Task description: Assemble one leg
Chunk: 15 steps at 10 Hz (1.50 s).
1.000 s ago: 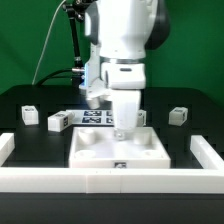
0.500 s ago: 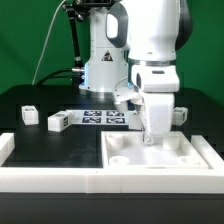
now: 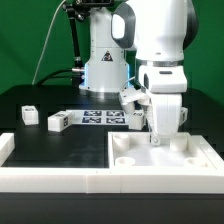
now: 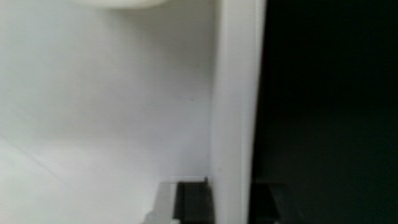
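The large white square panel (image 3: 130, 160) lies on the black table at the exterior view's right. My gripper (image 3: 158, 138) reaches down onto its far rim. In the wrist view my gripper (image 4: 231, 192) straddles the panel's raised rim (image 4: 235, 100), with one dark finger (image 4: 194, 203) inside the rim, so it looks shut on that rim. Four small white legs stand apart from it: one (image 3: 28, 114) at the far left, one (image 3: 58, 122) beside it, and two (image 3: 183, 113) behind my gripper, partly hidden.
The marker board (image 3: 103, 118) lies flat in front of the robot's base. A low white wall (image 3: 60, 179) runs along the table's front, with a short piece (image 3: 5, 147) at the left. A round corner hole (image 4: 125, 4) in the panel shows in the wrist view.
The panel has slid from the middle of the table toward the exterior view's right, together with my gripper. In the last half second both moved only slightly further right.
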Each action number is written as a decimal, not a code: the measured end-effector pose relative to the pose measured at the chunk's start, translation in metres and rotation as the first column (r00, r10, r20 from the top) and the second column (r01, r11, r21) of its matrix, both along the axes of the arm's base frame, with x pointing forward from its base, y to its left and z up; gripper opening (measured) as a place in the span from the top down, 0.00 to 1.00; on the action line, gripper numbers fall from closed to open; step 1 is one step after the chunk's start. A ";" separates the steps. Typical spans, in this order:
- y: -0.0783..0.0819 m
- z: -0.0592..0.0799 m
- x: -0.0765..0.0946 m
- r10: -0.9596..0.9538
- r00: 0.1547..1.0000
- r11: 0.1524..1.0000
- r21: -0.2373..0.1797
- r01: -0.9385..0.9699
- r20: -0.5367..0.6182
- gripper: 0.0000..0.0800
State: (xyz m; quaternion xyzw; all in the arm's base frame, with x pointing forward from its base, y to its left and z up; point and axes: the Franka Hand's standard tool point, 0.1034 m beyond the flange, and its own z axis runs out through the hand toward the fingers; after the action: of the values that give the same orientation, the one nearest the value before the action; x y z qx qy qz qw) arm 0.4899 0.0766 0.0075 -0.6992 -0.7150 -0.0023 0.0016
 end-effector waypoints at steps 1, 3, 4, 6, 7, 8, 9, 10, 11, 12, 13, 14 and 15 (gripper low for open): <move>0.000 0.000 0.000 0.000 1.000 1.000 0.000 0.000 0.000 0.92; 0.000 0.000 0.000 -0.001 1.000 1.000 0.000 0.001 0.000 0.68; 0.000 0.000 0.000 -0.001 1.000 1.000 0.000 0.001 0.000 0.45; -0.001 0.000 0.000 -0.001 1.000 1.000 0.000 0.001 0.000 0.28; -0.001 0.000 0.000 -0.001 1.000 1.000 0.000 0.001 0.000 0.21; -0.001 0.000 0.000 -0.001 1.000 1.000 0.000 0.001 0.000 0.19; -0.001 0.000 0.000 -0.001 1.000 1.000 0.000 0.001 0.000 0.19; -0.001 0.000 0.000 -0.001 1.000 1.000 0.000 0.001 0.000 0.19; -0.001 0.001 0.001 -0.001 1.000 1.000 0.000 0.001 0.002 0.19; 0.003 0.010 0.000 -0.034 0.999 0.999 -0.004 0.034 0.011 0.19; 0.006 0.027 -0.005 -0.053 0.998 0.998 -0.013 0.053 0.018 0.19; 0.009 0.042 -0.008 -0.062 0.998 0.998 -0.022 0.062 0.028 0.19; 0.010 0.052 -0.010 -0.065 0.997 0.997 -0.028 0.066 0.034 0.19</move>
State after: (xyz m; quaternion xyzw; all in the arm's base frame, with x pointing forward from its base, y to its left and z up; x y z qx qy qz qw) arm 0.4800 0.0868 0.0595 -0.7219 -0.6917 -0.0036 -0.0205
